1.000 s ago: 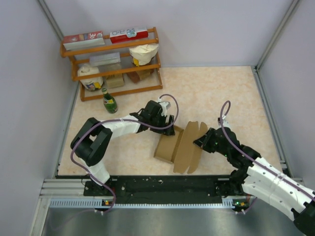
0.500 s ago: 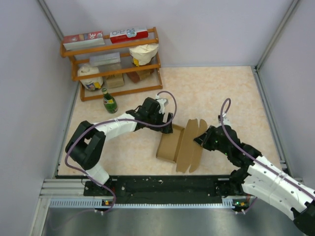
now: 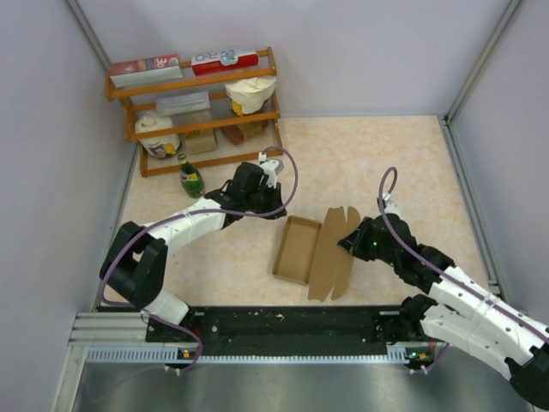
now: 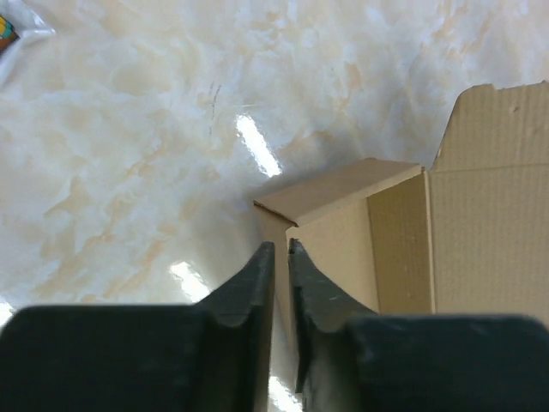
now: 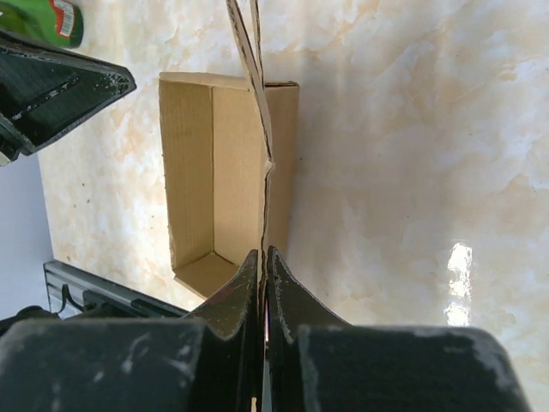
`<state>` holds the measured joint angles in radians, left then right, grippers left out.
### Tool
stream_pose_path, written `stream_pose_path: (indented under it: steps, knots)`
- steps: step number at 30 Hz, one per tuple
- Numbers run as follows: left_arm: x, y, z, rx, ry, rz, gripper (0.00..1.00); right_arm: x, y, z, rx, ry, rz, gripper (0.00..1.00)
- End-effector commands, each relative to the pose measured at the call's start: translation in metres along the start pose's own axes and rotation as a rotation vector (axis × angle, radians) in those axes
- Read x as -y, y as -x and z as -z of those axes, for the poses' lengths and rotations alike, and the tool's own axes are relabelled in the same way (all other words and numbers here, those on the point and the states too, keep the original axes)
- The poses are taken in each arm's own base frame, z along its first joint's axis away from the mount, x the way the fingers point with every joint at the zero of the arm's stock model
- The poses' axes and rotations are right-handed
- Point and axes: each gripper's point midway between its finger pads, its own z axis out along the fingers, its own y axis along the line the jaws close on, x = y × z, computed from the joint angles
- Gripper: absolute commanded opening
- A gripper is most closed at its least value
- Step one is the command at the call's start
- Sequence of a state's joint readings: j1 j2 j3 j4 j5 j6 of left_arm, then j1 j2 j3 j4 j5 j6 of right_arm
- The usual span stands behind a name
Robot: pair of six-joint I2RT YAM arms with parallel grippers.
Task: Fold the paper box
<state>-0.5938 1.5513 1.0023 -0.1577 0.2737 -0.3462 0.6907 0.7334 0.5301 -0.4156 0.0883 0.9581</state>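
The paper box [image 3: 311,253] lies in the middle of the counter [image 3: 377,159], its tray half on the left. The right gripper [image 5: 263,254] has its jaws clamped on the box's raised lid flap. The left gripper [image 4: 280,249] hovers at the box's far-left corner, jaws narrowly parted and empty.

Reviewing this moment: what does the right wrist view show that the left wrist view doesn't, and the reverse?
Only right wrist: the right gripper pinching a flap of the paper box edge-on, the tray's whole inside, a green bottle, the left gripper.
Only left wrist: its own fingers a slit apart, nothing between them, over the box's corner.
Both: the brown box on the marbled table.
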Motion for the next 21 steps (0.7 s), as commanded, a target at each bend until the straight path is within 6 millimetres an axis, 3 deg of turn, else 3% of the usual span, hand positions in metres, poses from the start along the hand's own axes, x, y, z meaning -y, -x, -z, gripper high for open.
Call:
stream_pose_path:
  steps: [1, 13, 21]
  knots:
    - [0.001, 0.016, -0.001, 0.075, -0.036, -0.012, 0.00, -0.009, 0.015, 0.004, 0.035, 0.001, 0.037, 0.00]
    - [-0.049, -0.002, -0.009, 0.022, 0.190, -0.022, 0.00, -0.014, 0.021, 0.006, 0.050, 0.014, 0.058, 0.00]
    - [-0.029, -0.008, -0.019, -0.011, 0.056, -0.022, 0.00, -0.018, 0.023, 0.005, 0.046, 0.018, 0.064, 0.00]
